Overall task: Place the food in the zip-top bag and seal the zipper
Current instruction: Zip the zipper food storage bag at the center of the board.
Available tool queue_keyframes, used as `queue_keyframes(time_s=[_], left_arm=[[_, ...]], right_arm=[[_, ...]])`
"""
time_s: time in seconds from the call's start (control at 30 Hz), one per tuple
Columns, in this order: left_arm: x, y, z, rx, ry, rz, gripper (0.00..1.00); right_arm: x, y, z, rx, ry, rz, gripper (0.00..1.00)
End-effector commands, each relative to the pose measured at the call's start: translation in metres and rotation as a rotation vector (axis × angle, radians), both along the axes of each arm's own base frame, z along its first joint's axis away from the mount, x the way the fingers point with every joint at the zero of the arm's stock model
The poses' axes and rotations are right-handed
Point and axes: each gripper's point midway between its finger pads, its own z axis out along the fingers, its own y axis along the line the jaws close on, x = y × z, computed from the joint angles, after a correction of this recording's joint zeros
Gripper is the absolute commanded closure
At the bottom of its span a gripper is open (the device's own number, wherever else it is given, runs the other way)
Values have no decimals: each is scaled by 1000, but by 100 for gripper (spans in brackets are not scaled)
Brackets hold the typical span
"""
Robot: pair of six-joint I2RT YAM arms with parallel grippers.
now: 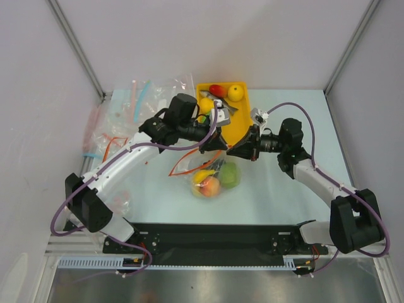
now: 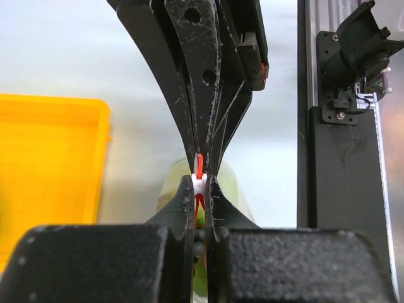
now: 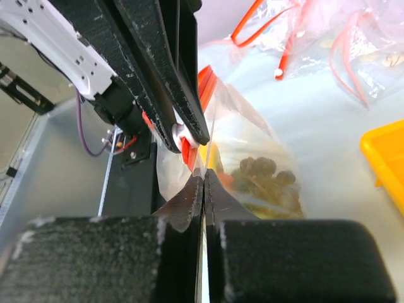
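The left hand (image 2: 200,183) pinches the red zipper (image 2: 199,165) and the right hand (image 3: 203,180) is closed on the clear edge beside it — the zip-top bag (image 1: 218,165), peach (image 1: 210,187) and green fruit (image 1: 230,175) inside, hangs from the hands just nearer than the yellow tray (image 1: 241,123).

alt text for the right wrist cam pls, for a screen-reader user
The right gripper, fingers shut, pinches the clear edge of the zip-top bag beside the red zipper, tip to tip with the left gripper, which pinches the zipper from the far side. A black grape bunch shows through the bag; a yellow tray corner is at right.
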Motion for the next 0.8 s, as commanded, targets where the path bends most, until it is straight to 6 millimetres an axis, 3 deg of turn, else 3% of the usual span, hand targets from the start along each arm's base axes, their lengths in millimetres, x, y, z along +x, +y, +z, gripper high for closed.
queue_keyframes(time_s=[0.0,0.27,0.47,0.77], left_arm=[[-5,12,19,-15,-36,33,100],[-6,19,14,-10,-42,71,100],[-4,29,0,38,-15,135,100],[-5,52,-17,74,-15,256,100]], right_arm=[[8,-11,31,65,-86,-53,100],[16,-17,36,97,-42,-109,100],[27,-33,44,166,-37,-184,100],[70,-63,32,198,120,-405,100]])
